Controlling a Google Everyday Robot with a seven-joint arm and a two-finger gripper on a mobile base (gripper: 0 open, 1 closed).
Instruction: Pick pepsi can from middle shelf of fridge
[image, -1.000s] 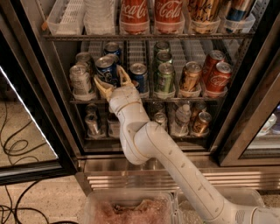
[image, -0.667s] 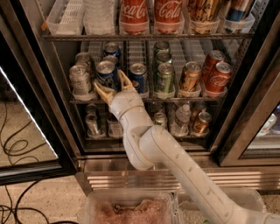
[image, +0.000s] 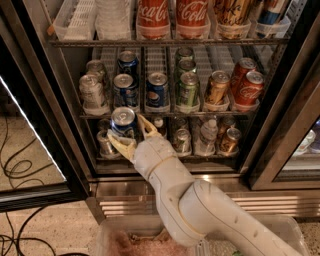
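Blue pepsi can (image: 123, 120) sits gripped in the claw (image: 125, 128), just outside the middle shelf (image: 165, 114) front edge.

I have the pepsi can (image: 123, 121) clamped between the fingers of the gripper (image: 126, 128). It is out of its lane and hangs just below the front edge of the middle shelf (image: 220, 114), toward that shelf's left end. The can is blue with a silver top and close to upright, its top turned toward my camera. On the middle shelf three more blue cans (image: 157, 90) of the same kind stand upright in the pale lane trays (image: 205, 106): two in one lane, one behind the other, and one in the next lane to the right. The shelf is dark wire and spans the fridge (image: 125, 190), whose black frames flank the shelf and whose steel base panel lies below it.
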